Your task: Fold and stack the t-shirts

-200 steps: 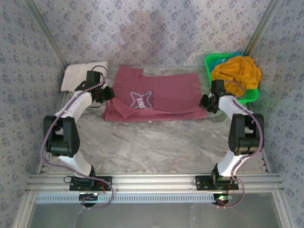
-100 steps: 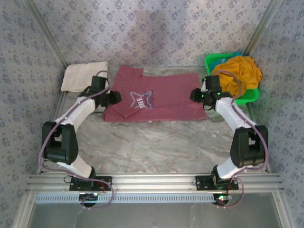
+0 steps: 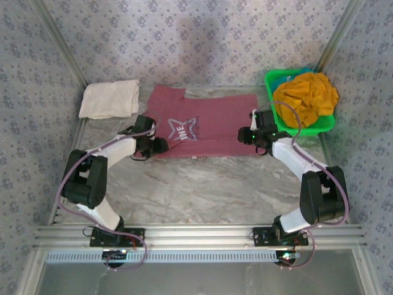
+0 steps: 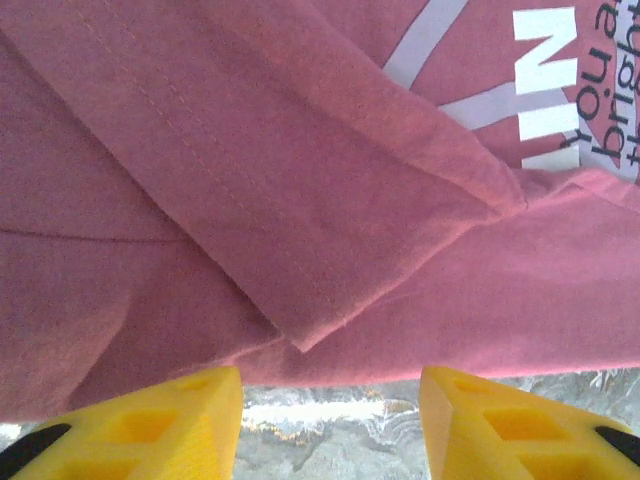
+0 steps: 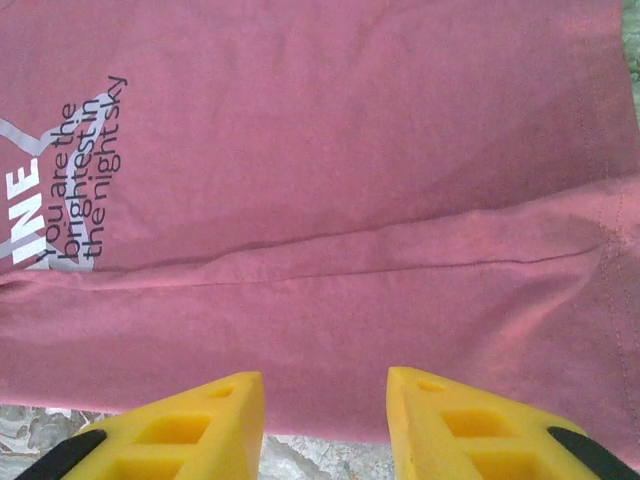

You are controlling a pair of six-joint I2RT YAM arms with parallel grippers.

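**Both grippers spread at the maroon tee's near hem**

From above, the left arm bends low and reaches inward, so the left gripper (image 3: 158, 146) sits at the near left corner of the maroon tee (image 3: 212, 126). The right arm rises from its base and leans inward, with the right gripper (image 3: 247, 135) over the tee's near right part. The tee lies flat across the far middle of the table (image 3: 202, 184).

The left wrist view shows yellow fingers (image 4: 170, 410) standing apart with nothing between them, over glossy grey-white marbled tabletop just below the hem. A folded flap of matte knit lies diagonally there, with a double stitch line along it and its corner pointing at the gap. The right wrist view also shows the fingers parted and empty, above a long soft crease and a stitched side edge. It also picks out small dark lettering, "you are the brightest in the night sky", beside the white star outline.

The top view adds a cream tee (image 3: 109, 99) folded at the far left. It also shows an orange tee (image 3: 307, 95) crumpled in a green plastic basket (image 3: 270, 86) at the far right.
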